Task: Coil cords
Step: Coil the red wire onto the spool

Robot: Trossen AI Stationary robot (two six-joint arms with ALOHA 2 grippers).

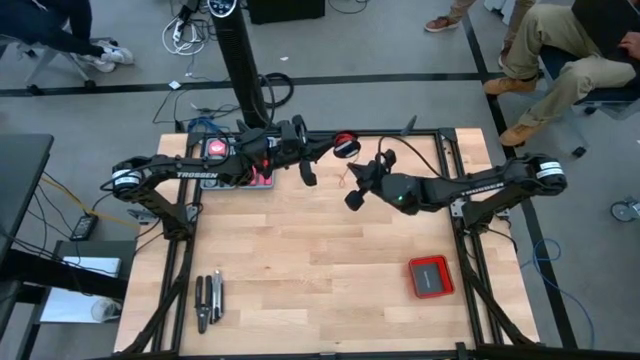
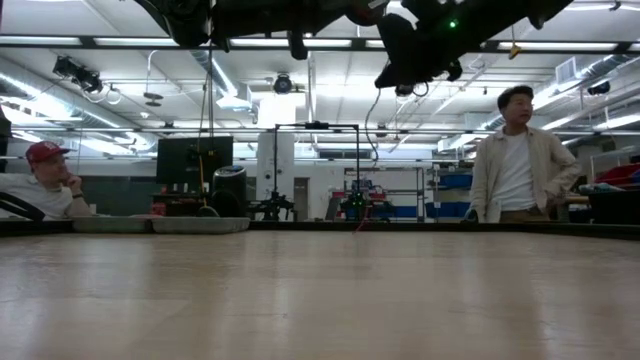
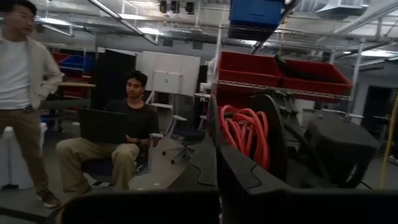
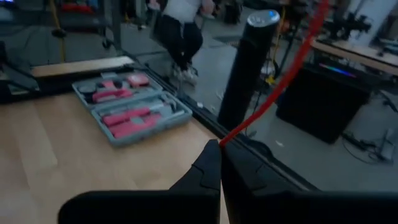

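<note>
Cord: thin red wire (image 4: 283, 74), partly wound as a small red coil (image 1: 345, 145) on a dark spool (image 3: 273, 143), held up above the far edge of the worktop (image 1: 320, 260), near its middle.
Coil close up: in the left wrist view several turns of red wire (image 3: 244, 134) lie side by side on the spool.
Loose end: one curved strand runs from the tips of the right hand's fingers up and away in the right wrist view; its far end passes out of view.
Left hand (image 1: 318, 150): closed, carrying the spool at its tip, raised off the worktop by the far edge; how the spool sits between the fingers is hard to make out.
Right hand (image 4: 220, 144): closed, pinching the red wire between its fingertips, raised above the worktop just beside the coil, near the middle.
Low view: both arms hang from above, well clear of the wood; no wire lies on the surface there.
Grey tool case (image 4: 132, 106): open, with pink-handled tools, on the worktop at the far edge, toward the far left corner.
Red box (image 1: 431, 276): flat, square, lying near the right edge, toward the near right corner.
Pliers (image 1: 209, 298): dark hand tools lying near the near left corner.
People: one sits with a laptop (image 3: 115, 146), one stands (image 2: 515, 160) beyond the worktop.
</note>
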